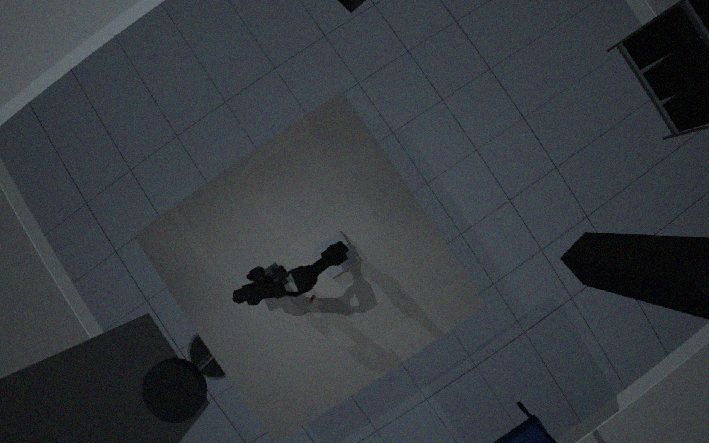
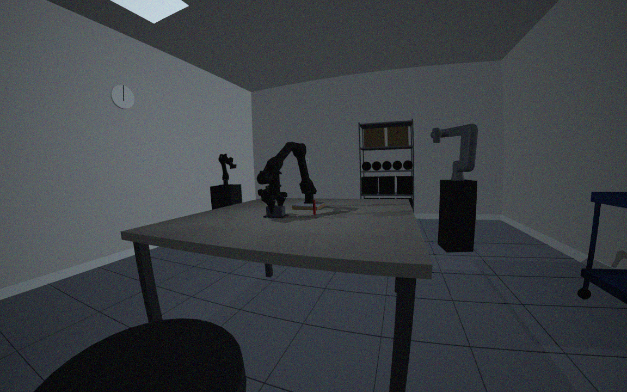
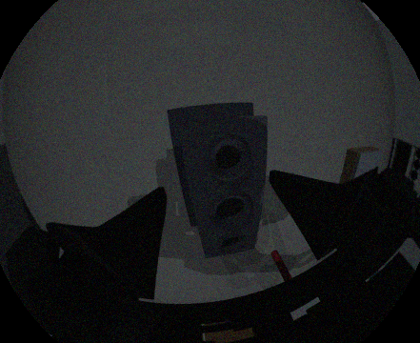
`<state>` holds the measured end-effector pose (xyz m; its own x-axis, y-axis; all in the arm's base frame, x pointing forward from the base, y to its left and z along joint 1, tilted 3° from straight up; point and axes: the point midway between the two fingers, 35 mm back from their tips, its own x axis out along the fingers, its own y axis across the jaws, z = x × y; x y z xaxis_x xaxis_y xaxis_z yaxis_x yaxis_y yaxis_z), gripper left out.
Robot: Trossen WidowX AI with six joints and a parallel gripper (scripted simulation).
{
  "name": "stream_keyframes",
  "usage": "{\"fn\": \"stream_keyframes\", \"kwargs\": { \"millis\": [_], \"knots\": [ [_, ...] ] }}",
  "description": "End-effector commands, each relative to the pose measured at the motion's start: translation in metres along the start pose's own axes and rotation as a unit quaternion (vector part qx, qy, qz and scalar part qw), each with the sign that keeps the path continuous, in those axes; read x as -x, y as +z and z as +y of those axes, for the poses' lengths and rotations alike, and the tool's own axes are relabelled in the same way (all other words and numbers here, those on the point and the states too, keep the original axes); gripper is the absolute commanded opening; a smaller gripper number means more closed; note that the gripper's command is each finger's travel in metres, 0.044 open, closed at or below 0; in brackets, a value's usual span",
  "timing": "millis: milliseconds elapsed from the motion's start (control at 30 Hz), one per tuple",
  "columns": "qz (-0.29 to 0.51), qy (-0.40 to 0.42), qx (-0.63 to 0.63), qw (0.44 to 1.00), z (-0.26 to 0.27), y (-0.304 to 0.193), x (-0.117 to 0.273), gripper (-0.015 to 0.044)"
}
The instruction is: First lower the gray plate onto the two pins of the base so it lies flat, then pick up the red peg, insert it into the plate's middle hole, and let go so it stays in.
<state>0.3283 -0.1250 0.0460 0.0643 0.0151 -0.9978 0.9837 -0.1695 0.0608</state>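
The gray plate (image 3: 217,187), with round holes along its middle, lies between my fingers in the wrist view, over the darker base (image 3: 171,178). I cannot tell if it sits fully flat. My gripper (image 3: 219,184) is open, and its dark fingers stand apart on either side of the plate. From above, the gripper (image 1: 340,254) hovers over the plate and base (image 1: 351,256). The red peg (image 1: 311,298) stands on the table near the arm. It also shows in the side view (image 2: 313,208) and at the lower right of the wrist view (image 3: 281,263).
The arm's base (image 2: 275,210) stands on the tan base block (image 2: 308,206). Around the table are a black pedestal with a gray arm (image 2: 457,214), a shelf (image 2: 386,158), a blue cart (image 2: 622,243) and a dark chair (image 2: 145,360).
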Motion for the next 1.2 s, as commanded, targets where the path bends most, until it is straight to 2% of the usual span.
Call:
{"fn": "stream_keyframes", "kwargs": {
  "millis": [0, 67, 333, 667, 967, 1167],
  "knots": [
    [0.000, -0.001, 0.000, 1.000, 0.000, 0.000, 0.000, 0.0440],
    [0.000, -0.001, 0.000, 1.000, 0.002, 0.000, 0.009, 0.0440],
    [0.002, -0.002, 0.000, 1.000, 0.001, 0.001, 0.115, 0.0440],
    [0.002, -0.002, 0.002, 1.000, 0.006, 0.000, 0.117, 0.0440],
    [0.008, -0.004, 0.144, 0.990, -0.046, -0.130, 0.122, 0.0440],
    [0.012, -0.004, 0.233, 0.972, -0.101, -0.186, 0.121, 0.0440]
  ]
}}
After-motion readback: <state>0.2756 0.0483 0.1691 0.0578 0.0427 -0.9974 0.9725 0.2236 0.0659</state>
